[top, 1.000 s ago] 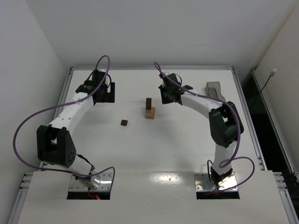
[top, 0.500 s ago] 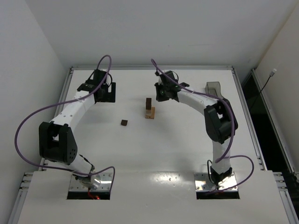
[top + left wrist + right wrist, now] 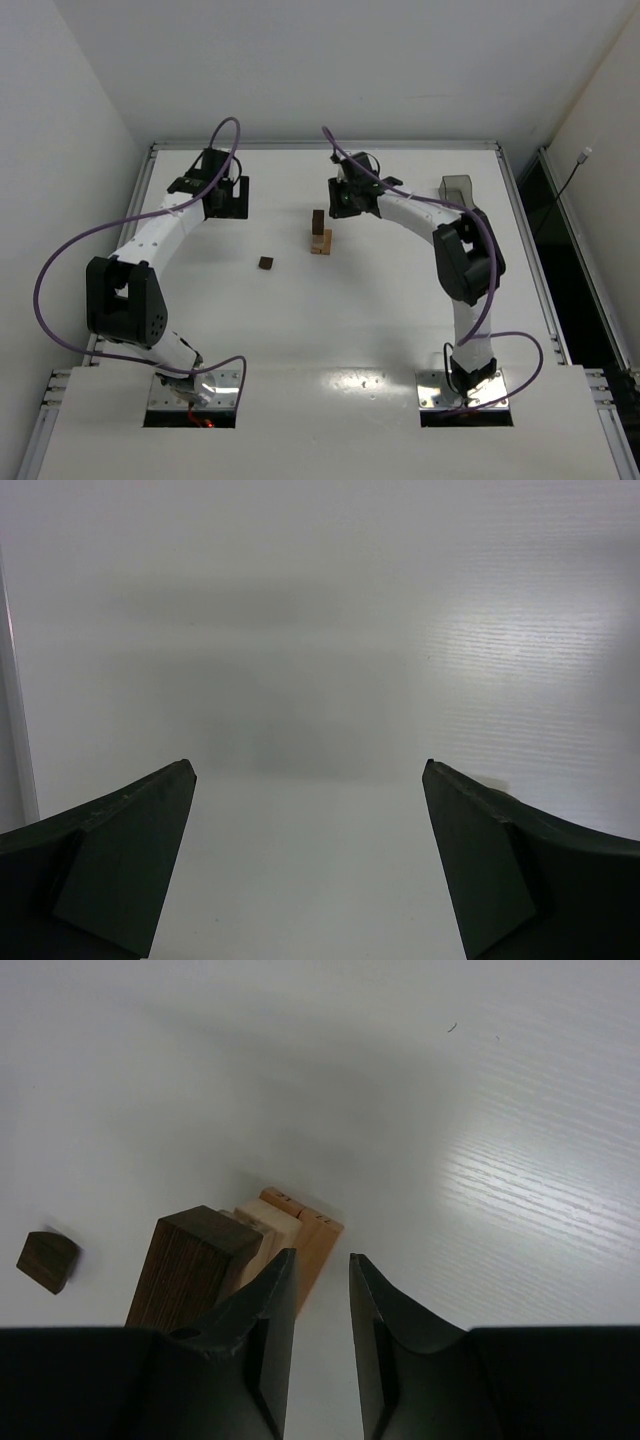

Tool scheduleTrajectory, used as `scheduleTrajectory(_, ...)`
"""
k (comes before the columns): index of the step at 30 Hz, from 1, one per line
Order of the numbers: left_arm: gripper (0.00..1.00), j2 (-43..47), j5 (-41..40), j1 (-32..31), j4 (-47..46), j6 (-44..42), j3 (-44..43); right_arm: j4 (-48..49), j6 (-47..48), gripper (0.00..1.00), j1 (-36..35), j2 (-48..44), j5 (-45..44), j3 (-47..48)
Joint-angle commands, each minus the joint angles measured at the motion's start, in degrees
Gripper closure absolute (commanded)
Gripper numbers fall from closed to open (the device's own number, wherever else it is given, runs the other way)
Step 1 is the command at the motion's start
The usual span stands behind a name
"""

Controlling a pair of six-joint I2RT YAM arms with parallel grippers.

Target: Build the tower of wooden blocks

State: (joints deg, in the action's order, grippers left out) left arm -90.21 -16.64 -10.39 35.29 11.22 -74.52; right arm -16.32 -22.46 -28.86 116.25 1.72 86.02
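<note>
**Near edge.** The bases of the left arm (image 3: 150,240) and the right arm (image 3: 465,262) are bolted side by side at the near edge of the white table (image 3: 380,310). Each arm reaches away toward the far half of the table.

**Middle of the table.** A single dark brown block (image 3: 266,263) lies alone on the surface, apart from everything else. Just beyond it and to its right stands the wood block tower (image 3: 320,236), near the table's centre. It consists of light tan blocks (image 3: 292,1222) low down and one dark brown bar (image 3: 190,1260) standing upright against them. Whether the bar rests on the tan blocks or beside them cannot be told.

**Right jaws.** These hang close to the tower on its far side. In the right wrist view a narrow gap shows between them, with part of a tan block and bare table in it. They hold nothing, and the tower shows just past their tips and to one side. The lone dark block appears at the left edge of that view.

**Left jaws.** These hover over the far left part of the table, well apart from the tower. In the left wrist view they stand wide apart with nothing between them, only white surface ahead.

**Far right.** A dark translucent bin (image 3: 458,188) sits near the far right corner, beyond the right arm's elbow.
</note>
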Motion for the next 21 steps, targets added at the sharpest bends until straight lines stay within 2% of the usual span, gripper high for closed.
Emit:
scheduleTrajectory(1, 0.04, 0.21, 0.47, 0.64, -0.48, 0.64, -2.3, 1.9, -0.92, 0.75, -0.84, 0.82, 1.18, 2.58)
scheduleTrajectory(3, 0.04, 0.21, 0.47, 0.64, -0.48, 0.64, -2.3, 1.9, -0.92, 0.75, -0.84, 0.82, 1.18, 2.58)
scheduleTrajectory(6, 0.04, 0.21, 0.47, 0.64, -0.48, 0.64, -2.3, 1.9, -0.92, 0.68, -0.84, 1.35, 1.8, 2.58)
scheduleTrajectory(10, 0.04, -0.31, 0.47, 0.64, -0.48, 0.64, -2.82, 1.9, -0.92, 0.68, -0.84, 1.35, 2.33, 2.58)
scheduleTrajectory(16, 0.04, -0.31, 0.47, 0.64, -0.48, 0.64, -2.82, 1.9, -0.92, 0.62, -0.84, 1.35, 2.33, 2.58)
scheduleTrajectory(21, 0.04, -0.31, 0.47, 0.64, -0.48, 0.64, -2.82, 1.9, -1.45, 0.62, -0.84, 1.35, 1.63, 2.58)
